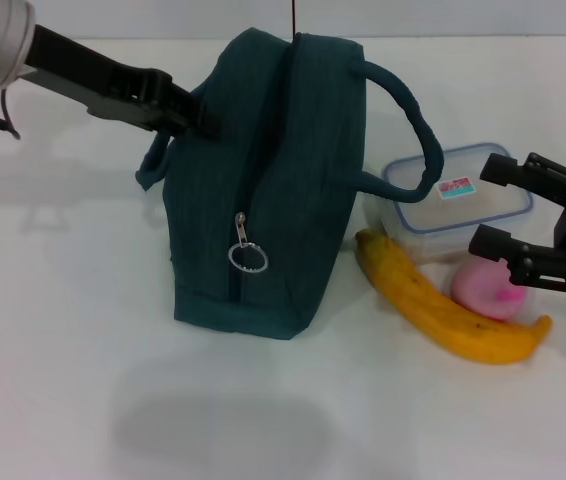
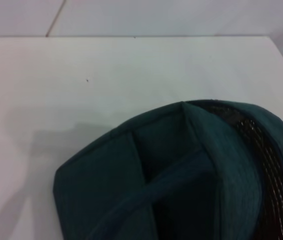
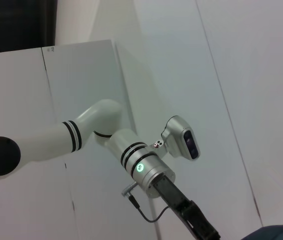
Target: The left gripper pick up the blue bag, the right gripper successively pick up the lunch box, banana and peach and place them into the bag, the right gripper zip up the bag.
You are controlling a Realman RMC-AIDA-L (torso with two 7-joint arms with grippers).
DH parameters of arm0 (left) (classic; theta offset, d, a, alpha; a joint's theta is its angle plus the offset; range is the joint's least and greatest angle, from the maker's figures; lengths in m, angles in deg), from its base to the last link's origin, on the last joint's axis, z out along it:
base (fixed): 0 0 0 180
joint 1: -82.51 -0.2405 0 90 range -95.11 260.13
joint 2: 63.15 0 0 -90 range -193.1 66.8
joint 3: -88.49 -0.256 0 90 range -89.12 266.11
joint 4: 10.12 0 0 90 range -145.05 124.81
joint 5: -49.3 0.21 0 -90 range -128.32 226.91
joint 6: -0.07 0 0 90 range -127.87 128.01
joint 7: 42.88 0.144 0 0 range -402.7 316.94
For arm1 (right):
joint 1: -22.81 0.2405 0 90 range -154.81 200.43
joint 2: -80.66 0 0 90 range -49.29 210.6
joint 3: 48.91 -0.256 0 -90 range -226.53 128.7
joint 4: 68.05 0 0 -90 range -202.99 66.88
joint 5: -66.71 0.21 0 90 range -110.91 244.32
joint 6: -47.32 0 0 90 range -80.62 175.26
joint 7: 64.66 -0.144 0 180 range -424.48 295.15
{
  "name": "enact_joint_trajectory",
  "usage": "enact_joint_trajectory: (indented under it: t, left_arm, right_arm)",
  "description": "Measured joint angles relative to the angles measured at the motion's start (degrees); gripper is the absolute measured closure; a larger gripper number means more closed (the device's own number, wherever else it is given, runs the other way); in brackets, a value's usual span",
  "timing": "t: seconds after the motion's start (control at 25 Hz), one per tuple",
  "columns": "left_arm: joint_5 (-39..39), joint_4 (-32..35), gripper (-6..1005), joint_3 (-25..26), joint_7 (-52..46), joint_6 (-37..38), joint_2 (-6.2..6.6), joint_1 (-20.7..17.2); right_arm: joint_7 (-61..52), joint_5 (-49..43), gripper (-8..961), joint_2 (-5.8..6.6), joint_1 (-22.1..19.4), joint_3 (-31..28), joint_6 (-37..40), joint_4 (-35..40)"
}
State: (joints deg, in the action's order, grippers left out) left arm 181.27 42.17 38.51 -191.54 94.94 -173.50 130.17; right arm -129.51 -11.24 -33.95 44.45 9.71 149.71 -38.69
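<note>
Left gripper (image 1: 191, 112) is closing at upper left end of upright blue bag (image 1: 253, 190) (zipper seemingly shut). Right gripper (image 1: 501, 208), jaws spread, empty, hovers beside lunch box (image 1: 458, 203), likely for first grasp.

Bright, even overhead light on white counter (image 1: 63, 400). Soft grey shadow under and beside blue bag (image 1: 263, 180); faint one at far left. Bag fabric blurry in left wrist view. No strong glare.
</note>
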Motion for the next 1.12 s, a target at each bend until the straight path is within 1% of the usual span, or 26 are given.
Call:
enact_joint_trajectory:
  t: [0.28,0.4,0.52,0.6,0.72,0.92,0.96,1.0,1.12]
  left_arm:
    - [-0.3,-0.6,637,0.1,0.2,-0.1,-0.18,0.4]
    - [-0.6,-0.6,752,1.0,-0.1,-0.2,-0.31,0.4]
    - [-0.9,-0.6,868,3.1,-0.6,-0.3,-0.69,0.1]
    - [-1.0,-0.6,893,4.3,-1.0,-0.3,-0.96,-0.1]
    - [-1.1,-0.7,930,4.7,-1.0,-0.3,-1.04,-0.4]
    - [-2.0,-0.7,945,4.8,-1.6,-0.3,-1.67,-1.6]
    - [-2.6,-0.7,945,4.8,-1.7,-0.3,-1.76,-1.9]
    - [-3.6,-0.7,945,4.8,-1.7,-0.3,-1.84,-2.3]
    - [-7.1,-0.7,945,4.8,-1.7,-0.3,-1.91,-4.0]
  right_arm:
    - [0.1,0.1,68,0.08,0.0,0.0,0.0,-0.9]
    - [0.1,0.1,68,0.15,0.0,-0.4,0.0,-1.3]
    - [0.1,0.1,67,0.18,0.0,-1.5,0.0,-2.5]
    - [0.1,0.1,67,0.12,0.0,-2.2,0.0,-2.8]
    - [0.1,0.2,67,-0.03,-0.2,-2.9,0.0,-3.4]
    - [0.0,1.2,67,-0.08,0.2,-3.3,0.0,-5.8]
    - [-0.3,3.0,67,-0.12,0.3,-4.7,-0.1,-8.0]
    - [-0.3,3.5,67,-0.14,0.3,-5.2,0.0,-8.6]
    - [-0.5,7.6,67,-0.38,0.0,-9.7,-0.1,-13.6]
